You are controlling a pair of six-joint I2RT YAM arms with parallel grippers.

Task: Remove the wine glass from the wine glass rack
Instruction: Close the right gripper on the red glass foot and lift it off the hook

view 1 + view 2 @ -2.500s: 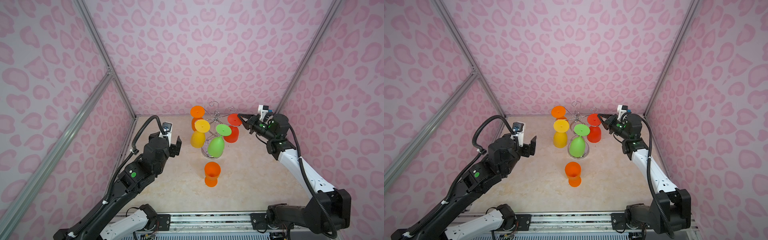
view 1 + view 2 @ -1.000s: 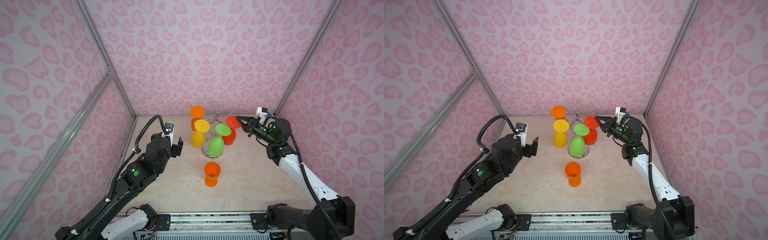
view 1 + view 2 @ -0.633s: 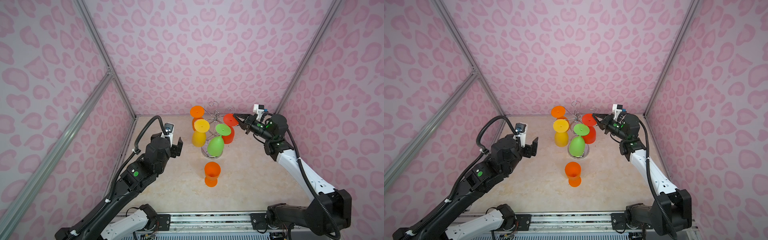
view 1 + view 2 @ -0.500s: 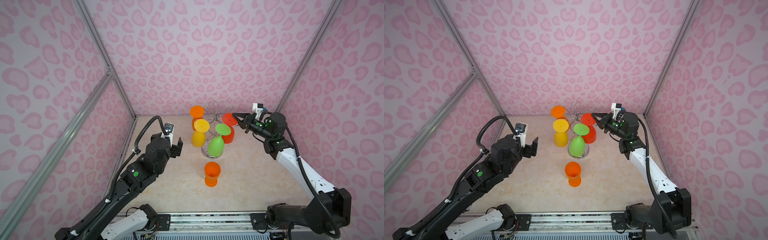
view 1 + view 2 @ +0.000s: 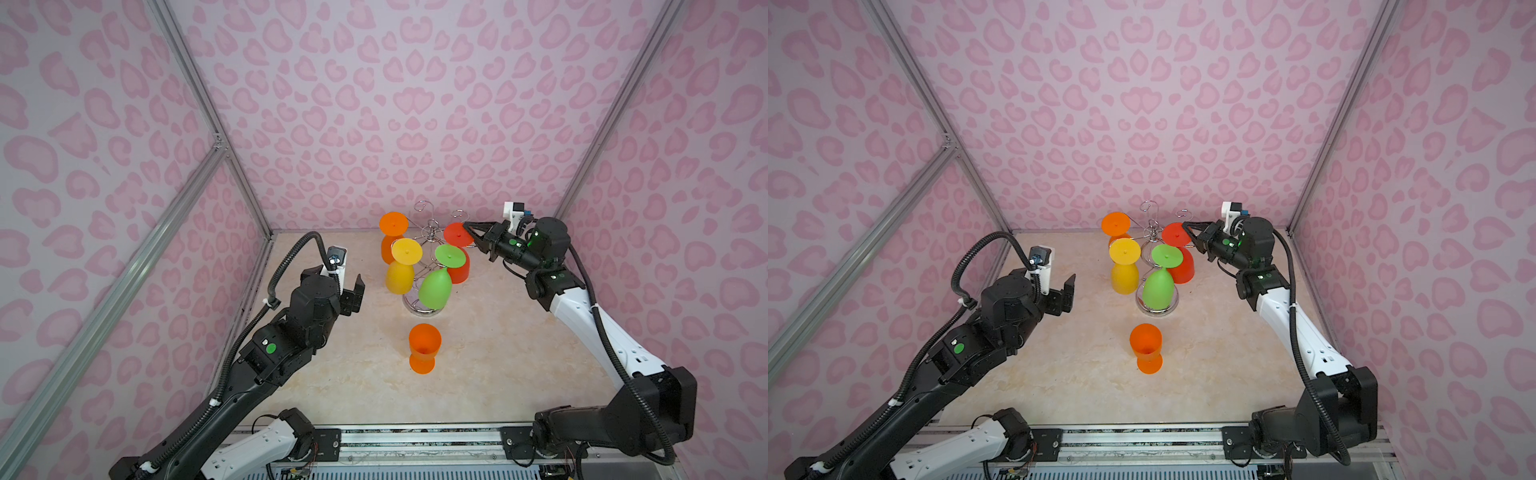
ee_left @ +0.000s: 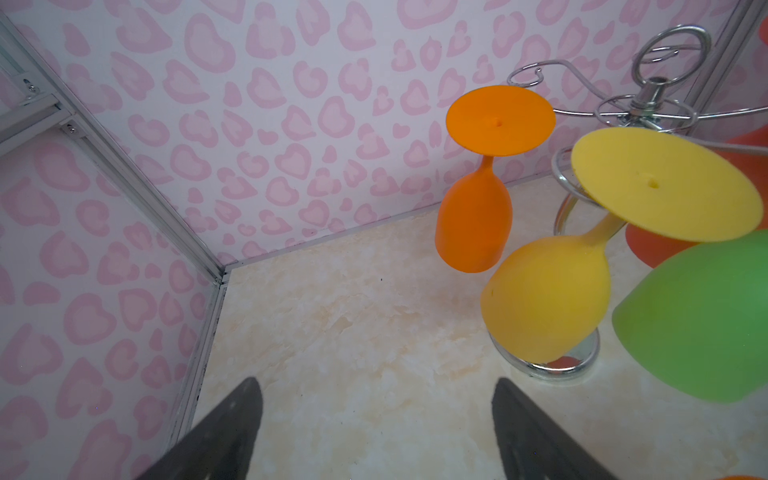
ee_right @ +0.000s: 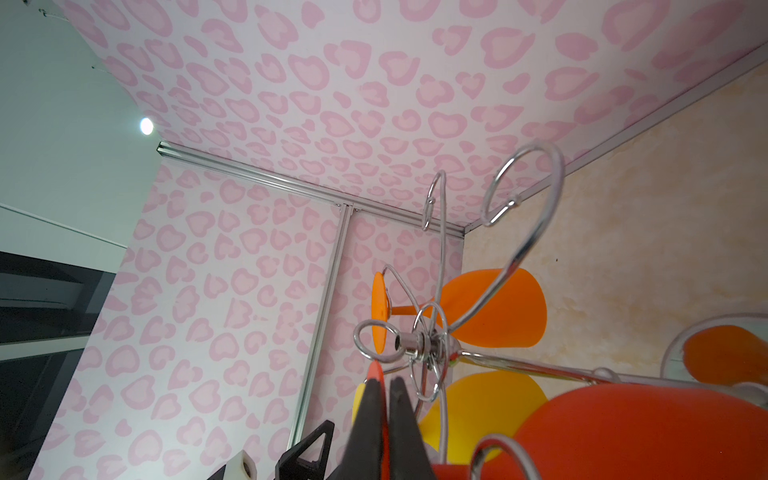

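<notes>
The chrome wine glass rack (image 5: 432, 232) (image 7: 424, 345) stands at the back middle of the table in both top views. Upside down on it hang an orange glass (image 5: 390, 237), a yellow one (image 5: 401, 270) and a green one (image 5: 435, 286). On the rack's right side hangs a red wine glass (image 5: 459, 268) (image 7: 644, 432), also upside down. My right gripper (image 5: 467, 226) (image 7: 384, 380) is shut on the edge of its round foot. A red sliver shows between the fingers. My left gripper (image 5: 347, 291) (image 6: 376, 386) is open and holds nothing, left of the rack.
An orange glass (image 5: 424, 347) stands upright on the table in front of the rack. Pink patterned walls with metal posts close in the back and both sides. The rack's round base (image 5: 1156, 309) sits under the green glass.
My right gripper has shifted a little left and back with the red glass's foot in it. The left arm has hardly moved.
</notes>
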